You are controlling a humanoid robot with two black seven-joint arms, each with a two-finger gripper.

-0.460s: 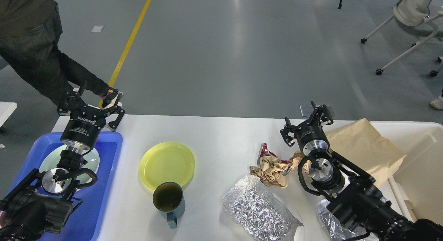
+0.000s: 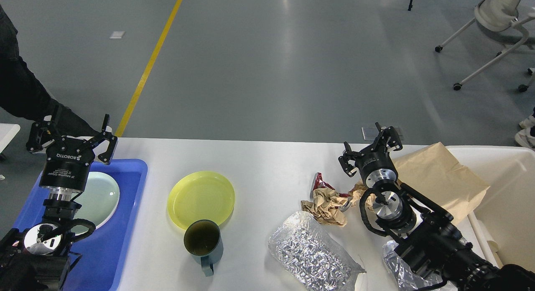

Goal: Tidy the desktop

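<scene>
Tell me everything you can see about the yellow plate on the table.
The yellow plate is round, translucent and looks like plastic, with a shallow raised rim. It lies flat, right side up and empty, on the white desktop, right of the blue tray. The dark mug overlaps its near edge. Neither gripper touches it.

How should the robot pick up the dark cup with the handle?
Probably by the rim of the dark cup, coming straight down from above. It stands upright with its mouth open, so one finger can go inside. The handle points toward the robot and looks thin. The yellow plate crowds its far side.
</scene>
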